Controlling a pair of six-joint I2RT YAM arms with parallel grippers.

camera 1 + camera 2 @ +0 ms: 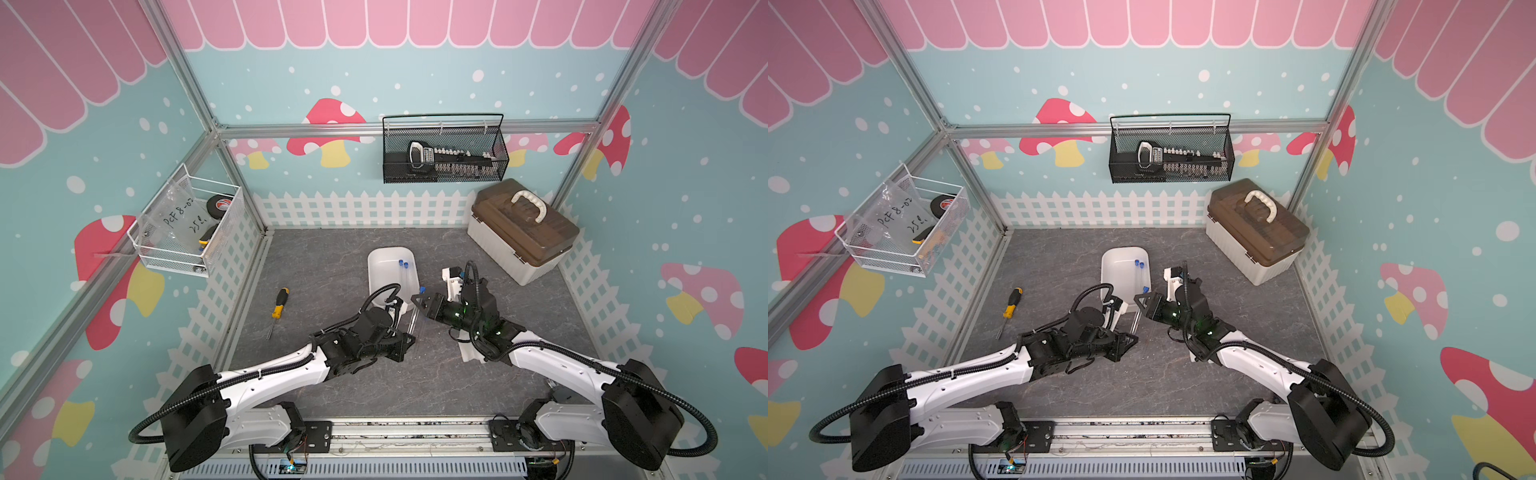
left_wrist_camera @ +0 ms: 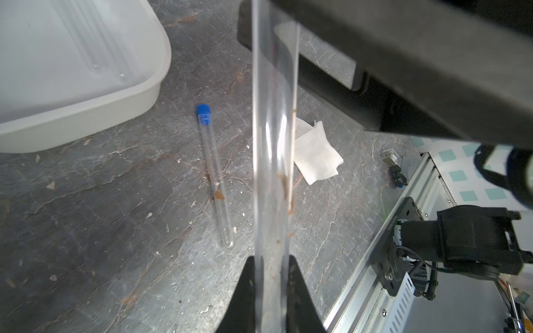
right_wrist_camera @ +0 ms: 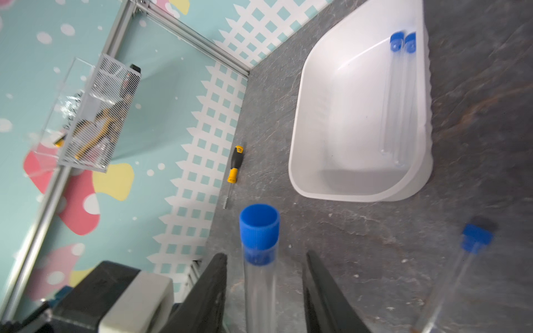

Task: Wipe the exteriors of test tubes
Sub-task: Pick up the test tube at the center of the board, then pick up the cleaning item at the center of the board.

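Your left gripper [image 2: 272,288] is clamped on the clear shaft of the held test tube [image 2: 274,173], just near of the white tub [image 3: 317,115]. Your right gripper [image 3: 265,253] is released, jaws either side of the capped end, not touching. Two test tubes [image 3: 401,95] lie in the tub. A fourth test tube [image 2: 215,173] lies on the table [image 2: 86,230] beside it, near a white wipe [image 2: 315,152].
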